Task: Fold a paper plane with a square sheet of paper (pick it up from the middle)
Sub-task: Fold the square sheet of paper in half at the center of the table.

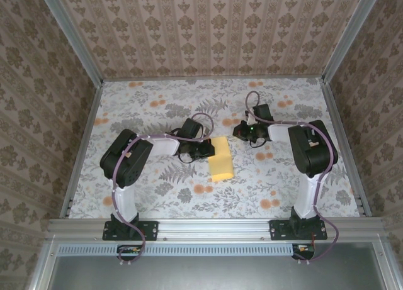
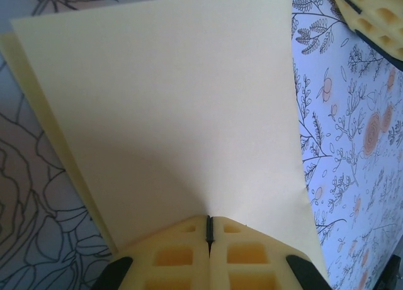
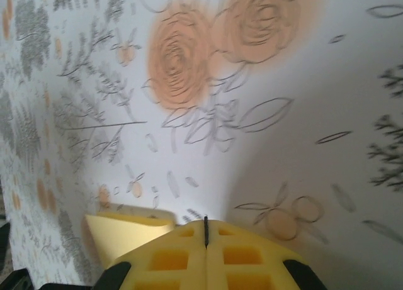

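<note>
You have one square sheet of paper (image 1: 221, 159), yellow, folded double, left fingers (image 2: 182, 249) pressed together on it, right fingers (image 3: 242, 255) pressed together nearby.

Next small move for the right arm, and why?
Probably ease the right end effector sideways onto the yellow sheet to pin it. The sheet lies folded double, the left end effector is shut at its edge, and the right is shut over bare tablecloth beside a corner.

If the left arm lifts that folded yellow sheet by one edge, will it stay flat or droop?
Likely droops: the folded yellow sheet looks thin, just two layers at its edge. Probably very light, so a push would slide it rather than tip.
</note>
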You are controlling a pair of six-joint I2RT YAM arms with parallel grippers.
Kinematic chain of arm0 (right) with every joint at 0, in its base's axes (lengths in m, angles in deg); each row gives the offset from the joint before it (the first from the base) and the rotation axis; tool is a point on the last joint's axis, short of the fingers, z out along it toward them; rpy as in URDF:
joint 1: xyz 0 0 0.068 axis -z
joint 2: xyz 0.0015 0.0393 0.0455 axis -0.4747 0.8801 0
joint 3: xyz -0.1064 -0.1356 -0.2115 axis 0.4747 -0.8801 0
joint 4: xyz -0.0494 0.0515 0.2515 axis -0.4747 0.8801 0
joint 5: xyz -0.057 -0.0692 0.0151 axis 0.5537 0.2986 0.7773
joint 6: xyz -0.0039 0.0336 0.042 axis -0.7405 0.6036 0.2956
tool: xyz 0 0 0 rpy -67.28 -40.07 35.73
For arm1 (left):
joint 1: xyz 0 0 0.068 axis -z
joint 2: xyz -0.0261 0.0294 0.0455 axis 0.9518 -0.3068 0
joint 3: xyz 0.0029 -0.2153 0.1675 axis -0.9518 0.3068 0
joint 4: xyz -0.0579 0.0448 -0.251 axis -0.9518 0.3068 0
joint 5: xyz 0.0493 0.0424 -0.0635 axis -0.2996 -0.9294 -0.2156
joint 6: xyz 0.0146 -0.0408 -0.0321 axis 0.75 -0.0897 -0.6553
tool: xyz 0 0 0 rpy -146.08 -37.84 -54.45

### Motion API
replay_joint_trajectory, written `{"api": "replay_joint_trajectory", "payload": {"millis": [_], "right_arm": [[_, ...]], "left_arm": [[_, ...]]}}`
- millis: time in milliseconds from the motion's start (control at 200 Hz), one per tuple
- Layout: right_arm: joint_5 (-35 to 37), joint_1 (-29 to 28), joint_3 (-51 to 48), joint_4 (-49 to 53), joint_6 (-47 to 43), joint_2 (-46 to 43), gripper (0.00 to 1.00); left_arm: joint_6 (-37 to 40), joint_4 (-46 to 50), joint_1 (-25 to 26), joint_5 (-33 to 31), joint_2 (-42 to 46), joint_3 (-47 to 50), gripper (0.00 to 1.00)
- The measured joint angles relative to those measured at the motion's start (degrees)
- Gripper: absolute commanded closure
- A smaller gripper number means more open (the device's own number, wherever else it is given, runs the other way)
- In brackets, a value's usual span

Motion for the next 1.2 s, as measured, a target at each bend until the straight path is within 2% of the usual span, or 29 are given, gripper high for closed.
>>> {"api": "replay_joint_trajectory", "payload": {"millis": [130,315,485,675,830,940,1200], "right_arm": [[-2.0,-3.0,-1.0,-0.6,1.3,-2.0,1.0],[-2.3,-7.8,0.3,-0.7,3.2,-0.1,1.0],[-1.6,-6.2,2.9,0.7,4.4,3.6,1.0],[0.4,-3.6,4.1,2.4,4.5,3.7,1.0],[3.6,-1.6,2.3,4.3,3.8,-0.3,1.0],[3.3,-1.7,-0.8,5.2,2.7,-5.2,1.0],[-1.1,-9.5,-8.7,5.5,2.5,-9.4,1.0]], "left_arm": [[0.0,0.5,0.0,-0.1,0.0,-0.3,1.0],[0.2,0.6,0.1,-0.3,0.0,-0.3,1.0],[0.4,0.5,0.3,-0.7,0.2,-0.2,1.0],[0.5,0.5,0.3,-1.0,0.2,-0.1,1.0],[1.0,0.6,0.4,-1.1,0.3,-0.2,1.0],[2.5,1.2,0.3,-1.2,0.3,-0.7,1.0],[8.7,6.4,-0.1,-1.2,0.2,-2.9,1.0]]}}
